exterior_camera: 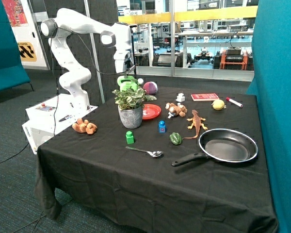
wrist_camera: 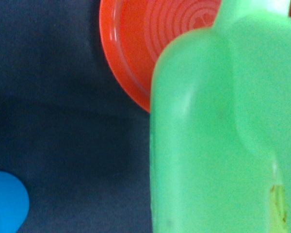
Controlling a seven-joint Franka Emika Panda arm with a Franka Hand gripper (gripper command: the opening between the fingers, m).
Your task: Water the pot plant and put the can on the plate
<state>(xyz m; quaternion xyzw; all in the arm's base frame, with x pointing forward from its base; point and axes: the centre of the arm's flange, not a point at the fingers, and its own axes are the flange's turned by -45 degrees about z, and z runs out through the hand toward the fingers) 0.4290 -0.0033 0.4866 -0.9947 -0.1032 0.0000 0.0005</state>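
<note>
While aloft, can [exterior_camera: 127, 83] above pot plant

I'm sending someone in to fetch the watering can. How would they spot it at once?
Find the leafy pot plant, the tallest item on the black table. Just above and behind its leaves, under the white arm's gripper, is the can: bright green plastic, unlike the small green block near the spoon.

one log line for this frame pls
phase: can carried | gripper: shut on can, raised above pot plant | plate: bare, beside pot | placing: not yet done
</note>
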